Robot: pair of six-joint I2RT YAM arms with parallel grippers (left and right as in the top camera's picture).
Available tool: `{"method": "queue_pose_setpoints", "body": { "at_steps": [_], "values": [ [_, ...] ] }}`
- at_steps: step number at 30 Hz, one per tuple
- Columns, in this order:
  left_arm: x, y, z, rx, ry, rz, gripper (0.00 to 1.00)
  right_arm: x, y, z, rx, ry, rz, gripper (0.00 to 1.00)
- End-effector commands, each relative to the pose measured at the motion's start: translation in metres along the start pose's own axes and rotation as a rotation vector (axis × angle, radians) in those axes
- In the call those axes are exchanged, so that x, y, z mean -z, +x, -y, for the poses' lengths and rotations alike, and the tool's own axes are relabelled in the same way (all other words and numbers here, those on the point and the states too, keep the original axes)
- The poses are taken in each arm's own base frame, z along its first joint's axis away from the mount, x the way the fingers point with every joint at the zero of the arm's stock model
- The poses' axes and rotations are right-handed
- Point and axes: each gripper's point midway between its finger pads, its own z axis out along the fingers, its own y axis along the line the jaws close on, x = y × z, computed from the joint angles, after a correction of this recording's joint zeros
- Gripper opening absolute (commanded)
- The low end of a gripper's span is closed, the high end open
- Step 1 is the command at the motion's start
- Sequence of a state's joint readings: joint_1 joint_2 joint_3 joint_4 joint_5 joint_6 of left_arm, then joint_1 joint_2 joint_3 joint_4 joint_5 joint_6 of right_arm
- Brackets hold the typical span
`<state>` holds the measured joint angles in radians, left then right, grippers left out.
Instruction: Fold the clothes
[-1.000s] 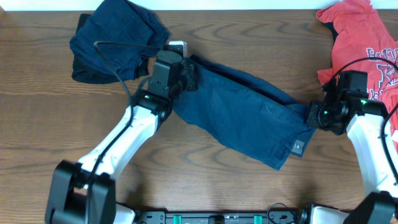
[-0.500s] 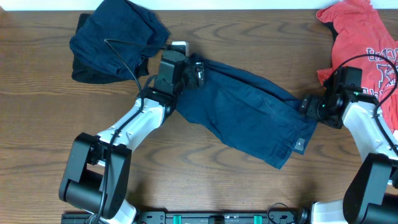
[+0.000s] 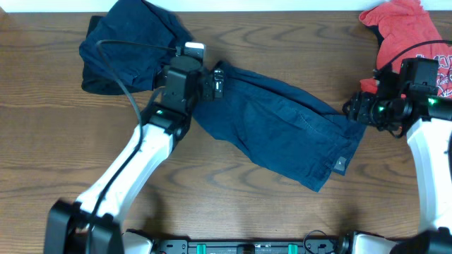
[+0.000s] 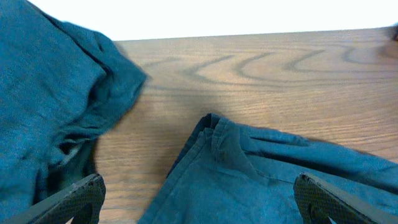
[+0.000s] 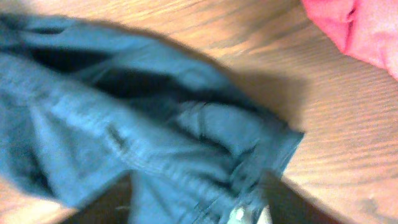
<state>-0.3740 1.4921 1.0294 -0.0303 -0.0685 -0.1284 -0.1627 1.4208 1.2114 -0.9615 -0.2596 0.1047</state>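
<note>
Navy shorts flat on table

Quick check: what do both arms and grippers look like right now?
The left arm and right arm have white rounded links, black wrist housings with green lights and looping black cables. The left gripper's fingers are black and textured.

Blurred navy shorts fill the left and middle of the view. They lie rumpled on the wooden table, with a stitched hem running to a corner at the right. A fold of red T-shirt lies at the far right, with bare wood between it and the shorts.
</note>
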Motion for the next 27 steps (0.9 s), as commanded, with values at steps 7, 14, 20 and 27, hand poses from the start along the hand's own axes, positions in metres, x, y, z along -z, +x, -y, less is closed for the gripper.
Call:
{"method": "queue_pose_setpoints", "body": {
  "at_steps": [7, 14, 20, 27],
  "values": [
    [-0.015, 0.030, 0.008, -0.145, 0.056, -0.116, 0.82, -0.025, 0.045, -0.054, 0.166, -0.096, -0.167, 0.01],
    [-0.042, 0.066, 0.015, -0.195, 0.098, -0.210, 0.33, -0.056, 0.081, -0.081, 0.229, -0.132, -0.284, 0.01],
    [-0.066, 0.101, 0.011, -0.201, 0.089, -0.297, 0.13, -0.087, 0.089, -0.072, 0.214, -0.109, -0.335, 0.01],
    [-0.080, 0.119, 0.009, -0.197, 0.085, -0.329, 0.06, -0.108, 0.051, -0.046, 0.194, 0.008, -0.202, 0.01]
  ]
}}
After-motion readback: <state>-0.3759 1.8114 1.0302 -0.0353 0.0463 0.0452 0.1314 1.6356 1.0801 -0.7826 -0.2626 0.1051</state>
